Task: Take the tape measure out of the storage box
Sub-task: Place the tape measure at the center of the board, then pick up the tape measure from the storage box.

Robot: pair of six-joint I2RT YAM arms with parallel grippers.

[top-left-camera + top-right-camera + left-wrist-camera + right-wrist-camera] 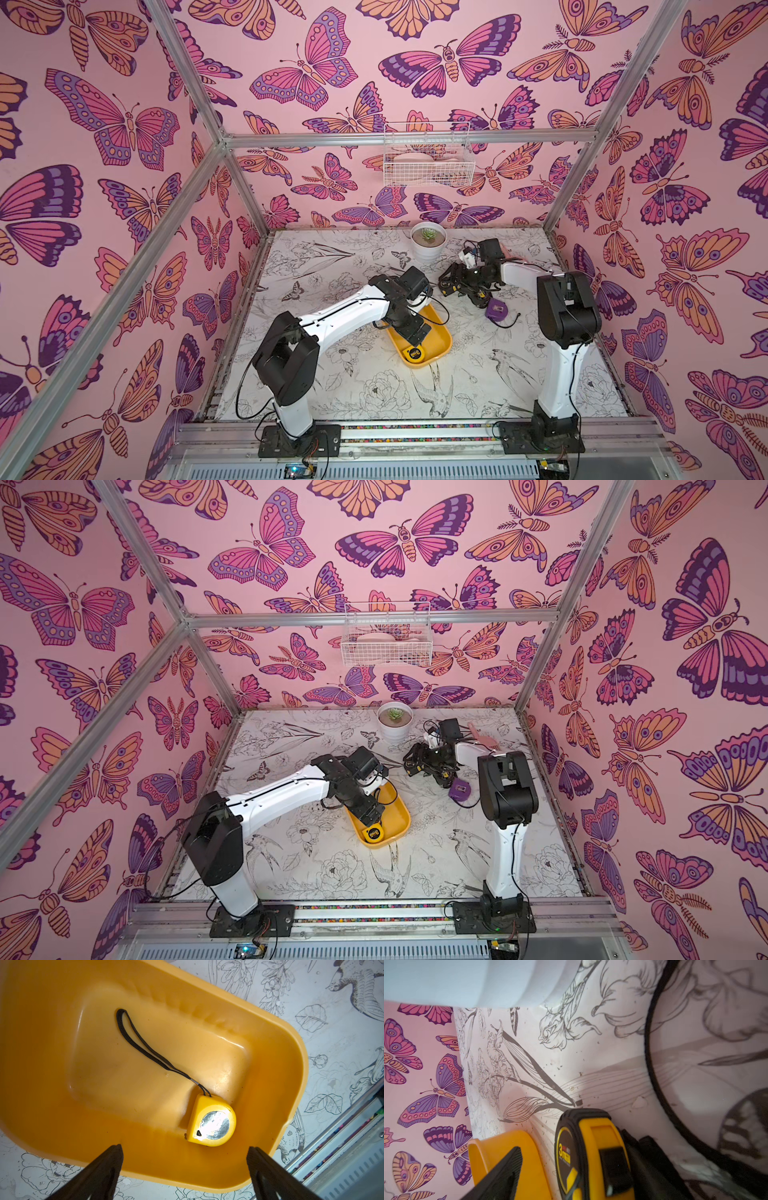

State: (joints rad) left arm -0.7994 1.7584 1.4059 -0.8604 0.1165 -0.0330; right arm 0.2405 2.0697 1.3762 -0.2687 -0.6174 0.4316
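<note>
Left jaws spread, held over storage box [291, 1064]. Small yellow tape measure [212, 1124] lying in box corner, black strap [120, 1011] stretched across floor. Right jaws spread; black-and-yellow tape measure [593, 1147] flanked, just outside box.

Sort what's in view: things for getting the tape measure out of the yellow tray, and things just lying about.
Job: yellow tray, yellow tape measure inside it, black-and-yellow tape measure at the right gripper, purple tape measure, left gripper.
Lying about: plant pot, wire basket, pink comb.
</note>
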